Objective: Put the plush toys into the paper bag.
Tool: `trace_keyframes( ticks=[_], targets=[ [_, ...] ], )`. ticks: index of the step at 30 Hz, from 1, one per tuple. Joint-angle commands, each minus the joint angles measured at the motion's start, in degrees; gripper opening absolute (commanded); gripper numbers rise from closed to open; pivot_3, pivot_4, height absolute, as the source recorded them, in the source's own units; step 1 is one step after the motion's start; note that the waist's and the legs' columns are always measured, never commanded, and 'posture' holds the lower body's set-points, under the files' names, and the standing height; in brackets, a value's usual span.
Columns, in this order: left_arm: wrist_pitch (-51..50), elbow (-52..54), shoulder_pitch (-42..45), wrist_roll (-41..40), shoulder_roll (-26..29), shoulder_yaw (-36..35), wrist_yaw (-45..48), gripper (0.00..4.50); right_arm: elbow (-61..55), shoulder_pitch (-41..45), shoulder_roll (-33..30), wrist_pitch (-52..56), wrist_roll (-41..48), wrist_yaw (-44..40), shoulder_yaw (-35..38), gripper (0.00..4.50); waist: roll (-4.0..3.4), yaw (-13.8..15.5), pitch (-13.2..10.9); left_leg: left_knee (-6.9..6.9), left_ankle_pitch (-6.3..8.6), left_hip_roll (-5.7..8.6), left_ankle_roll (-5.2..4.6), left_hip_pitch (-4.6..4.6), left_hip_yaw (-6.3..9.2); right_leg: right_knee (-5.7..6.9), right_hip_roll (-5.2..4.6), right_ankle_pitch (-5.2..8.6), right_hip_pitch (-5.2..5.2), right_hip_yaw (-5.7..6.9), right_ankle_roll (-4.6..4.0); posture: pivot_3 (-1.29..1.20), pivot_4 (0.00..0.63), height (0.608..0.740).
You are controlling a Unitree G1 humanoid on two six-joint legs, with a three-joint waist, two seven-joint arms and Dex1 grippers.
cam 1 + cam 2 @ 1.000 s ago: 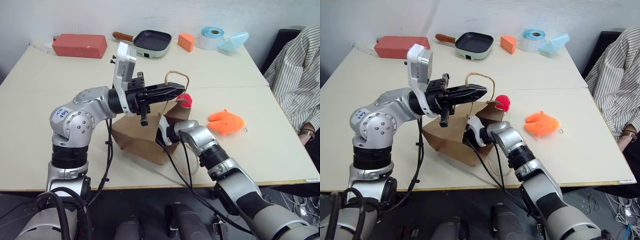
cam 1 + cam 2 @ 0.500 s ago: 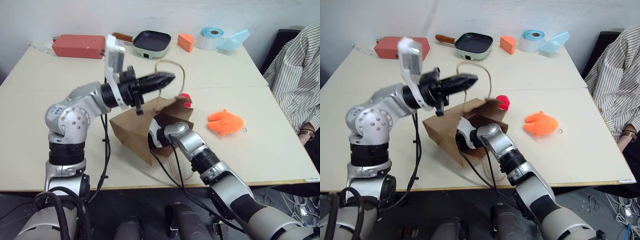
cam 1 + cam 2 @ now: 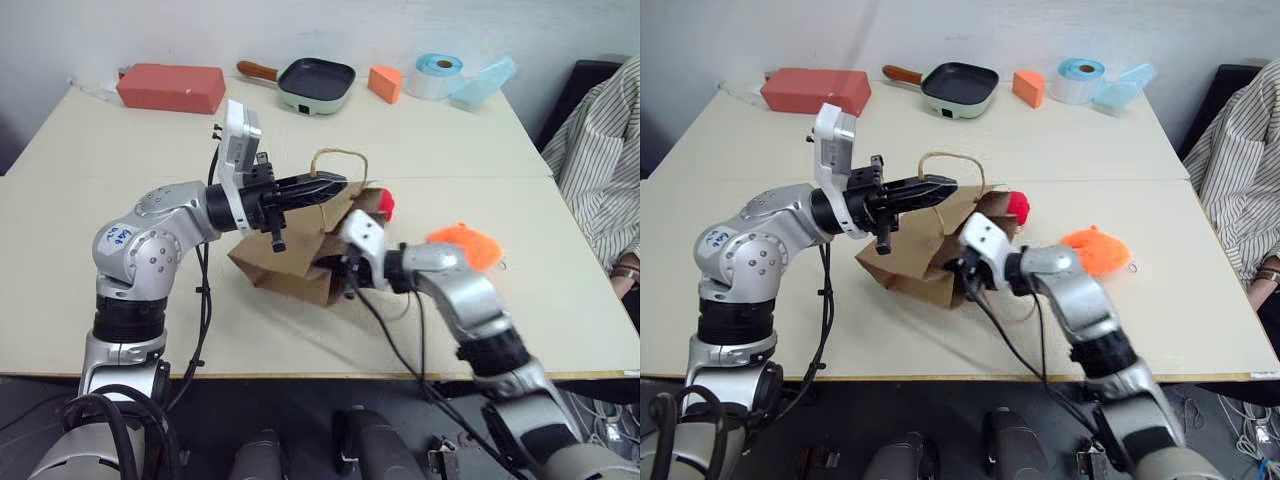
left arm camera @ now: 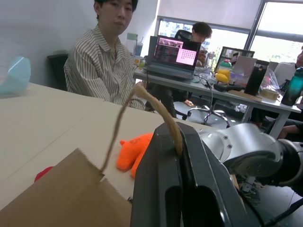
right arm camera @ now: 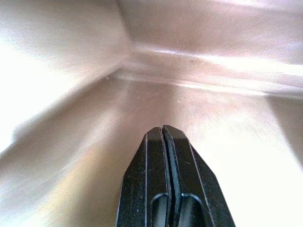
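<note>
bag (image 3: 290, 262) mouth faces right, left gripper (image 3: 335, 186) clamped on its handle (image 3: 338, 155), right gripper (image 5: 164, 137) pressed together inside, orange plush (image 3: 466, 243) nearest right arm.

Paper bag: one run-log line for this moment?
left hand: shut on handle | right hand: shut, inside paper bag | plush toys: outside

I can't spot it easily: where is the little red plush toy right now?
In the head views the red plush toy sits on the table just behind the paper bag, on its right side, with the orange fish toy further right.
</note>
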State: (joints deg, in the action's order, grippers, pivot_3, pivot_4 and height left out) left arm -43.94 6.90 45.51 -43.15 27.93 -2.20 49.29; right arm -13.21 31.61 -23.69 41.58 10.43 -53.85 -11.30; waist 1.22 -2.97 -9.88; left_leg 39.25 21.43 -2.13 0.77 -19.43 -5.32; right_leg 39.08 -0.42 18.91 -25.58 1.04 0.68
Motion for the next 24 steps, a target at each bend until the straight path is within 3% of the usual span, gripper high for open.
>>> trace_keyframes(
  ticks=[1, 4, 6, 9, 13, 18, 23, 24],
  targets=[
    [0.91, 0.81, 0.98, 0.27, 0.56, -0.16, 1.45, 0.00, -15.29, -6.96, -4.53, 10.09, 9.15, 0.53, 10.82, 0.04, 0.00, 0.18, 0.00, -0.04, 0.00, 0.00, 0.01, 0.01, -0.01, -0.07, 0.01, 0.00, 0.00, 0.00, 0.00, 0.00, 0.150, 0.740],
    [0.79, 0.53, 1.09, 0.35, 0.68, 0.05, 2.31, 0.00, -20.88, -11.46, -7.38, 17.53, 15.80, 2.88, 23.48, 0.04, -0.01, 0.10, -0.01, -0.08, -0.01, 0.00, 0.01, 0.01, -0.04, -0.09, 0.01, 0.00, 0.00, -0.03, 0.00, 0.00, 0.150, 0.740],
    [0.86, 0.53, 0.97, 0.54, 0.76, 0.36, 2.92, 0.00, -20.61, -12.84, -9.87, 20.03, 16.68, 5.54, 30.60, 0.40, -0.02, 0.13, -0.01, -0.07, -0.01, 0.01, 0.00, 0.03, -0.04, -0.08, 0.01, 0.00, 0.02, -0.03, 0.00, 0.00, 0.150, 0.740],
    [1.00, 0.43, 0.93, 0.92, 0.66, 0.63, 3.42, 0.00, -17.58, -15.70, -16.20, 16.12, 13.11, 7.35, 34.27, 1.23, -0.02, 0.30, -0.01, -0.09, -0.01, 0.03, 0.00, 0.09, -0.04, -0.10, 0.01, 0.00, 0.07, -0.05, 0.00, 0.00, 0.150, 0.740],
    [0.97, 0.26, 1.35, 1.16, 0.42, 0.91, 3.75, 0.00, -8.80, -23.70, -29.21, -9.89, -3.80, 7.84, 26.22, 2.68, 0.00, 0.73, -0.02, -0.21, -0.02, 0.15, -0.03, 0.10, -0.10, -0.20, 0.03, 0.02, 0.07, -0.15, 0.03, 0.00, 0.150, 0.740],
    [1.08, -0.84, 2.74, 1.52, 0.35, 0.75, 4.00, 0.00, 1.34, -22.34, -33.68, -28.78, -14.42, 10.81, 18.26, 4.40, 0.01, 0.53, -0.03, -0.21, -0.05, 0.19, -0.03, 0.21, -0.21, -0.13, 0.08, 0.02, 0.08, -0.32, 0.04, 0.00, 0.150, 0.740],
    [0.86, -0.61, 3.09, 1.49, 0.47, 0.17, 3.76, 0.00, 9.86, -16.70, -31.27, -38.03, -20.85, 14.50, 11.49, 4.40, -0.01, 0.51, -0.05, -0.19, -0.06, 0.18, -0.01, 0.20, -0.22, -0.11, 0.07, 0.02, 0.07, -0.33, 0.04, 0.00, 0.150, 0.740],
    [0.86, -0.55, 3.06, 1.52, 0.56, 0.06, 3.70, 0.00, 12.38, -15.03, -29.95, -39.23, -21.97, 15.63, 10.10, 4.21, -0.01, 0.55, -0.05, -0.18, -0.06, 0.17, -0.01, 0.20, -0.21, -0.12, 0.08, 0.02, 0.07, -0.32, 0.04, 0.00, 0.150, 0.740]
  ],
)
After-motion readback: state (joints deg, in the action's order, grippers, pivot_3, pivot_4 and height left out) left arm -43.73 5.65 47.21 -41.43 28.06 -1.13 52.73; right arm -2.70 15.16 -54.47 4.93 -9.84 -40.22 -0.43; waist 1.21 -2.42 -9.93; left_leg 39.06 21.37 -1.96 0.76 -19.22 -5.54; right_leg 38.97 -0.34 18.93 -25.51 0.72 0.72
